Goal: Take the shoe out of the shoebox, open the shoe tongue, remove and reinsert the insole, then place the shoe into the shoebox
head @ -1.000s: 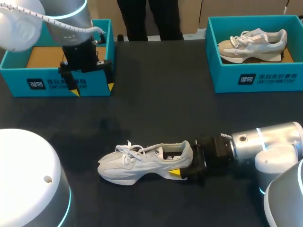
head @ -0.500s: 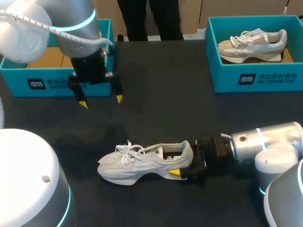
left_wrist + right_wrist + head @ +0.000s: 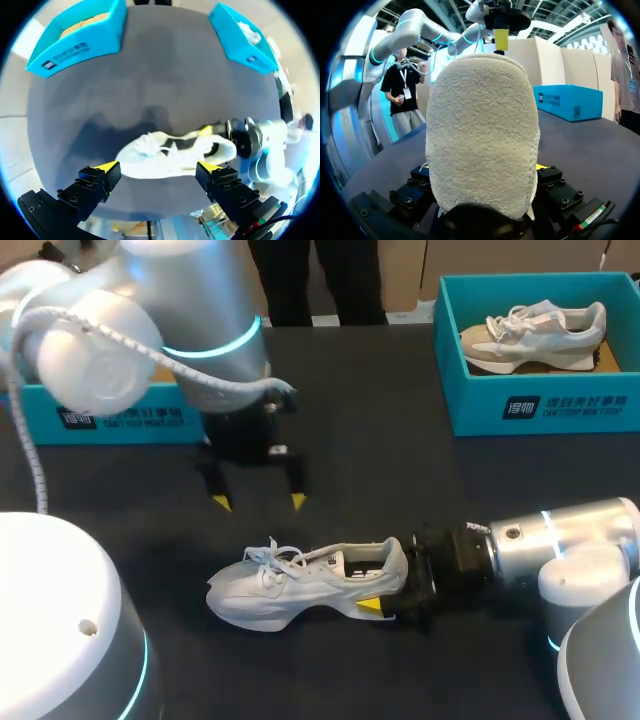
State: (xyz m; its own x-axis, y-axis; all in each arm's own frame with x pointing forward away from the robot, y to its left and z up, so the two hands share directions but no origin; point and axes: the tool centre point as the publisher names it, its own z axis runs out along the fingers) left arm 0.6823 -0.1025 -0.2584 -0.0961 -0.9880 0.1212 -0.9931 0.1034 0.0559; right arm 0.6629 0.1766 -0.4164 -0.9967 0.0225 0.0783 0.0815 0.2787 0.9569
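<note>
A white shoe (image 3: 300, 580) stands on its sole on the dark table, toe to the left. My right gripper (image 3: 388, 592) is shut on its heel; one yellow fingertip (image 3: 370, 605) shows beside the heel and the other is hidden. In the right wrist view the fuzzy heel (image 3: 482, 135) fills the space between the fingers. My left gripper (image 3: 257, 502) hangs open just behind the shoe's laces, not touching it. From the left wrist the shoe (image 3: 165, 160) lies ahead between the wide-spread fingers of the left gripper (image 3: 157, 167).
A teal shoebox (image 3: 110, 415) stands at the back left, partly hidden by my left arm. A second teal shoebox (image 3: 530, 410) at the back right holds another pale shoe (image 3: 535, 332). Bare dark table lies between the boxes.
My left arm has swung from the back-left shoebox towards the front and middle, and now hangs open behind the shoe. The right gripper and the shoe have not moved.
</note>
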